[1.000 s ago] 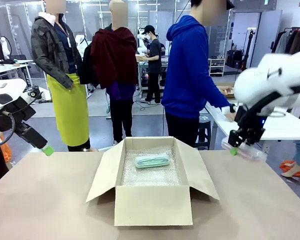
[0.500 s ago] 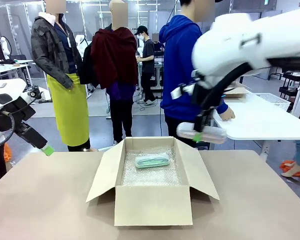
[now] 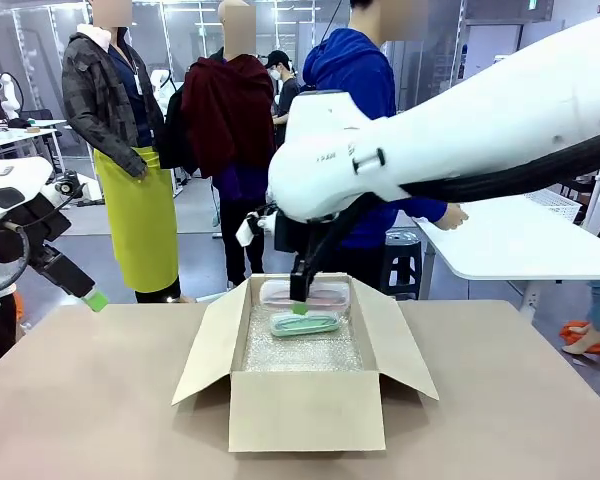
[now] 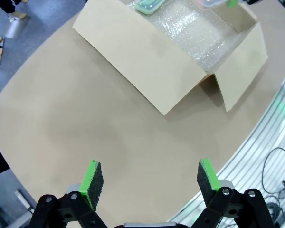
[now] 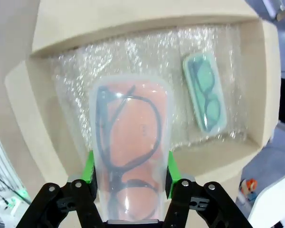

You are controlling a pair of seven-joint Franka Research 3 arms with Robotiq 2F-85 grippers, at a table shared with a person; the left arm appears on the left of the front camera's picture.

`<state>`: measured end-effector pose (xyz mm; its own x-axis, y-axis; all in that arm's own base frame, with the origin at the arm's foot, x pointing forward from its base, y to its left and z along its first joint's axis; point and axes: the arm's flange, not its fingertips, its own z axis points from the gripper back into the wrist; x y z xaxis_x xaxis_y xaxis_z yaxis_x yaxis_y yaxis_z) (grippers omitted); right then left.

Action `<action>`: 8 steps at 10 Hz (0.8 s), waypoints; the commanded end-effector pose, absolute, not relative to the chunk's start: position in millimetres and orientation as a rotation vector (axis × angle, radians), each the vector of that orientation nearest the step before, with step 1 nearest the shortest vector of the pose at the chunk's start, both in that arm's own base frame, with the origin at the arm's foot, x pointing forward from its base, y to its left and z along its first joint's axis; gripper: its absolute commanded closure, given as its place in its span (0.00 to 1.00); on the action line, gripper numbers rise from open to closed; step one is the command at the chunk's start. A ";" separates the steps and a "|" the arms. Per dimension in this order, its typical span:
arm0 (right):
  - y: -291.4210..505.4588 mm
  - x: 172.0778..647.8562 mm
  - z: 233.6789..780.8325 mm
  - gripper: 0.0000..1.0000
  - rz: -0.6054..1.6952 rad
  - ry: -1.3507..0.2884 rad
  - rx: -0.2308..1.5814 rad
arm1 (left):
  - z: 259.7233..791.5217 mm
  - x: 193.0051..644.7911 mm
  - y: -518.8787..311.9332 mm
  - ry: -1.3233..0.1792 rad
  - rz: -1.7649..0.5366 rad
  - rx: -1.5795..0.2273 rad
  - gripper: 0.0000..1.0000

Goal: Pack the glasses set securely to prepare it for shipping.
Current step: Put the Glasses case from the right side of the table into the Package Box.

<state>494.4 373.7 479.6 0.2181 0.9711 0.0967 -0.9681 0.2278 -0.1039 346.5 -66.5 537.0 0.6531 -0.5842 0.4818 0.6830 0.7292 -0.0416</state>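
Observation:
My right gripper point(image 5: 128, 172) is shut on the pale pink glasses case point(image 5: 129, 156), which has a clear lid with dark glasses inside. It hangs over the open cardboard box point(image 3: 305, 410), above the far rim, where the pink case point(image 3: 325, 293) and right gripper point(image 3: 300, 305) show in the front view. The mint green case point(image 3: 305, 323) lies on bubble wrap inside the box, also visible as the mint green case point(image 5: 205, 91) from the right wrist. My left gripper point(image 4: 151, 176) is open and empty over bare table, seen at the left gripper point(image 3: 93, 299) off the table's left edge.
The box's flaps point(image 3: 208, 345) stand open on all sides. Bubble wrap point(image 5: 80, 76) lines the box floor. A person in a blue hoodie point(image 3: 355, 80) stands behind the box beside a white side table point(image 3: 525, 240). Other people stand farther back.
My right arm has swung from the white side table at the right, carrying the pink case leftward, and now holds it over the box. The left arm has not moved.

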 end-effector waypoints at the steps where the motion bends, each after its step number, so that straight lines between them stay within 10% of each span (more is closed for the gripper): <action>1: 374.7 508.7 459.6 0.60 1.333 -0.195 -0.008 | 538.3 346.6 -64.7 -0.471 -0.732 -0.239 0.00; 7: 368.2 506.4 365.8 0.60 1.284 -0.131 0.063 | 538.3 346.6 -64.7 -0.471 -0.732 -0.239 0.00; 8: 366.1 507.6 361.5 0.34 1.296 -0.102 0.058 | 538.3 346.6 -64.7 -0.471 -0.732 -0.239 0.00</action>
